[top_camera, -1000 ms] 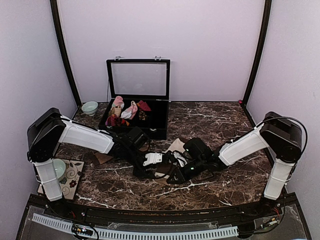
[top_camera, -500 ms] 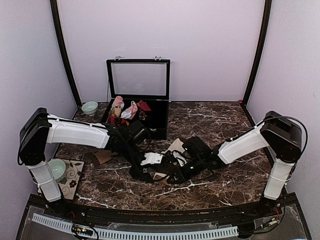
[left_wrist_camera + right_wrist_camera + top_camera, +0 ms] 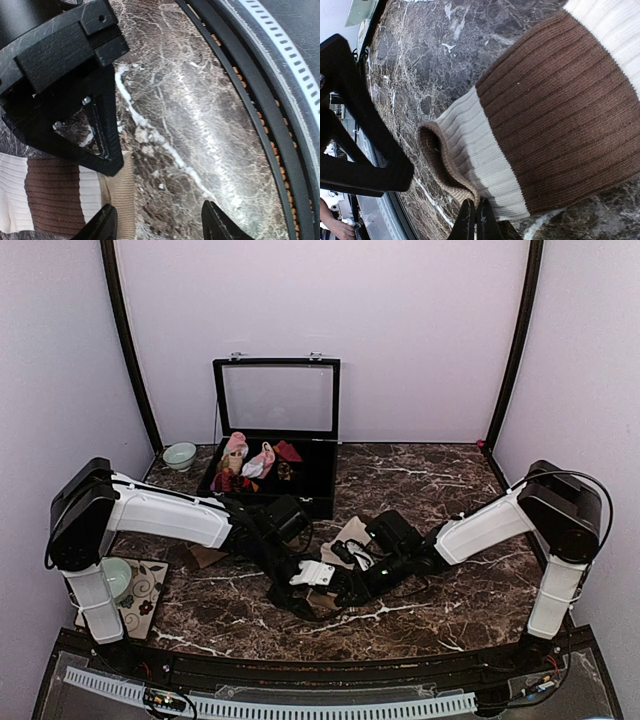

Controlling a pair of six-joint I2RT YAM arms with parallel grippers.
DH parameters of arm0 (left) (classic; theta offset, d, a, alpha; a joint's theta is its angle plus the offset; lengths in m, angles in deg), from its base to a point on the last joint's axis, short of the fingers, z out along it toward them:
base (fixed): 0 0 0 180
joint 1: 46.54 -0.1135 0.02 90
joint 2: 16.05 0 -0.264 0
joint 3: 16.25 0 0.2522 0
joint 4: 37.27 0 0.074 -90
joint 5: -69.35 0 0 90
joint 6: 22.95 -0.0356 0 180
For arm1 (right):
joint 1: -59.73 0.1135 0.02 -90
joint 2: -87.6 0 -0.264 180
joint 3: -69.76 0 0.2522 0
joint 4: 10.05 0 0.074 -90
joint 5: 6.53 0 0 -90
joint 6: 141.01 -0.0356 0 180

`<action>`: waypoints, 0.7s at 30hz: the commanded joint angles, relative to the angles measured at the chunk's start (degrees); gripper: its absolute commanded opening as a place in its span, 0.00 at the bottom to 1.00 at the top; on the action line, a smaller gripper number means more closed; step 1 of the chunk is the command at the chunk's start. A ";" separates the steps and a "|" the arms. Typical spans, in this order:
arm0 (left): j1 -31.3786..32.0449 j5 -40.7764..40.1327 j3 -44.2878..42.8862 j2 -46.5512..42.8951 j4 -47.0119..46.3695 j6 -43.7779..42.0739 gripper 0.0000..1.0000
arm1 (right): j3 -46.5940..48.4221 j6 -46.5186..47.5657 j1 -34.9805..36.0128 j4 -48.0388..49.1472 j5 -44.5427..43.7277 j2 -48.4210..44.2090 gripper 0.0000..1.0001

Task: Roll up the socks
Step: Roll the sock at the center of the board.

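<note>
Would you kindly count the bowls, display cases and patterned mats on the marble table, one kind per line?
Pale green bowls: 2
Open black display case: 1
Patterned mat: 1
Total: 4

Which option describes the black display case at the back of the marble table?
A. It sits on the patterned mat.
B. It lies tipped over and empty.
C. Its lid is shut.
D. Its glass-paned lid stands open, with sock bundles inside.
D: in the top view the black display case has its glass-paned lid raised upright, and pink-and-white sock bundles lie inside it.
</note>
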 commanded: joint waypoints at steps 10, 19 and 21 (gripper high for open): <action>-0.02 -4.71 5.21 0.32 -5.44 -3.42 0.54 | -2.51 -0.69 -0.72 -7.66 -4.34 4.06 0.00; -0.02 -8.11 4.85 -1.90 -7.05 -2.25 0.64 | -2.44 -0.05 -1.11 -8.16 -3.94 4.93 0.00; -0.02 -9.00 4.08 -1.96 -7.03 -2.40 0.65 | -2.32 0.17 -1.15 -8.52 -3.72 5.08 0.00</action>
